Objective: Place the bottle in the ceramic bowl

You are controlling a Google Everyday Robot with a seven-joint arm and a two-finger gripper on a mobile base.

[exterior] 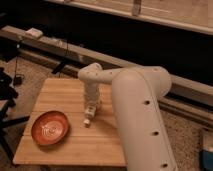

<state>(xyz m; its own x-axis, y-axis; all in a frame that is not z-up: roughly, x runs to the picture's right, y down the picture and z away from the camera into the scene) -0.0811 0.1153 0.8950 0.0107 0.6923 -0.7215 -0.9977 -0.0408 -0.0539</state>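
Note:
The bottle (88,118) is small and whitish, tilted on the wooden table (107,142), its capped end pointing down-left toward me. The gripper (90,107) is right over the bottle's upper end and hides that part; whether it grips the bottle does not show. The ceramic bowl (50,128) is orange-red with pale rings at its centre. It sits on the table's front left, well to the left of the bottle and gripper, with nothing in it.
The big white arm (140,110) reaches in from the right and covers the table's right side. A dark stand (6,95) is left of the table. A long ledge with cables (60,47) runs behind it.

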